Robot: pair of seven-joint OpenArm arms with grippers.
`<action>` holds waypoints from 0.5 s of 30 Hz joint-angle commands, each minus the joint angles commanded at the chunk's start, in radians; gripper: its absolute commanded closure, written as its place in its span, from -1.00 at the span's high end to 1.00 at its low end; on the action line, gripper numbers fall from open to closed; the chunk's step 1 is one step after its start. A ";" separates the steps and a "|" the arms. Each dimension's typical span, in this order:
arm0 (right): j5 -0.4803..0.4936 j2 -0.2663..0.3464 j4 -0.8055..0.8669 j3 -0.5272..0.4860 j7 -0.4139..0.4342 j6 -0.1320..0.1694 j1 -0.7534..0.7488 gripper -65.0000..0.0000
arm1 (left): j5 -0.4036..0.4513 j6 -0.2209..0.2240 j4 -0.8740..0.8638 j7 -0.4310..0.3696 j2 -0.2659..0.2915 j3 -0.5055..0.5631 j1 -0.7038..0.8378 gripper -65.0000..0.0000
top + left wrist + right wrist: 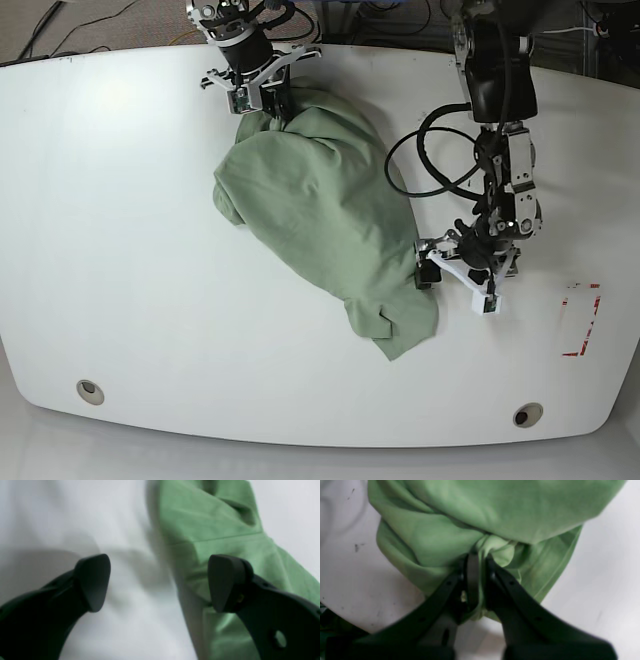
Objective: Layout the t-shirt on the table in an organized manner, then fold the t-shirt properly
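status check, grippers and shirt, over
Right gripper shut on pale green soft-fabric polo shirt. Left gripper open at shirt's edge, holding nothing. Shirt bunched, not flat, on glossy white table. Nothing in the way.

— Beyond the far left edge?
— Brownish floor (100, 25), crossed by thin dark cables (47, 15).
— And far right?
— Dark clutter (612, 18), too blurred to name.

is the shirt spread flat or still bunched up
Bunched up. The shirt lies in a crumpled diagonal heap on the table, one end pinched in the right gripper.
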 joint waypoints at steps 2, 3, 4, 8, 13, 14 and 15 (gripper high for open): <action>0.000 0.000 0.000 0.000 0.000 0.000 0.000 -1.00 | 0.000 -0.012 -0.037 -0.006 0.012 0.000 -0.018 0.61; 0.000 0.000 0.000 0.000 0.000 0.000 0.000 -1.00 | 0.000 -0.012 -0.057 -0.018 0.020 0.000 -0.025 0.53; 0.000 0.000 0.000 0.000 0.000 0.000 0.000 -1.00 | 0.002 -0.014 -0.083 -0.038 0.026 0.000 -0.034 0.39; 0.000 0.000 0.000 0.000 0.000 0.000 -0.002 -1.00 | 0.002 -0.014 -0.163 -0.092 0.026 0.000 -0.063 0.09; 0.000 0.002 0.000 0.000 0.000 0.002 -0.005 -1.00 | 0.000 -0.014 -0.232 -0.118 0.026 0.000 -0.092 -0.30; 0.000 0.003 0.000 0.000 0.000 0.002 -0.009 -1.00 | 0.000 -0.012 -0.230 -0.118 0.026 0.000 -0.092 -0.38; 0.000 0.011 0.000 0.000 0.002 0.002 -0.012 -1.00 | 0.000 -0.012 -0.227 -0.118 0.026 0.000 -0.091 -0.54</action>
